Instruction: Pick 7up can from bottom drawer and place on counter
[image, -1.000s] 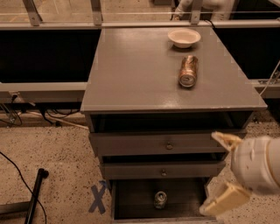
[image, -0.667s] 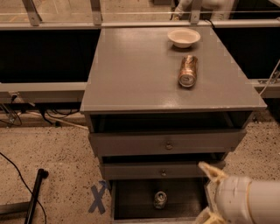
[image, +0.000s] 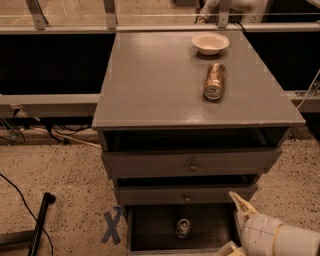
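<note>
A small silver-white soda can with green marks, the 7up can, is seen standing upright in the bottom drawer, the lowest grey drawer with a dark inside, which is pulled open at the near edge of the scene. The can is not yet held by anything. The robot's white gripper is seen low down at the near right, just to the right of the can and near the right side of the open drawer; its jaws are spread apart, and nothing is held between them. The wide flat grey bench on top of the cabinet is where the can is to be put. A copper-orange can is laid on its side there, and a small white bowl is set farther back. So only the opening of the drawer looks done. It is judged that the can is yet to be grabbed, lifted out and set down on the bench.
</note>
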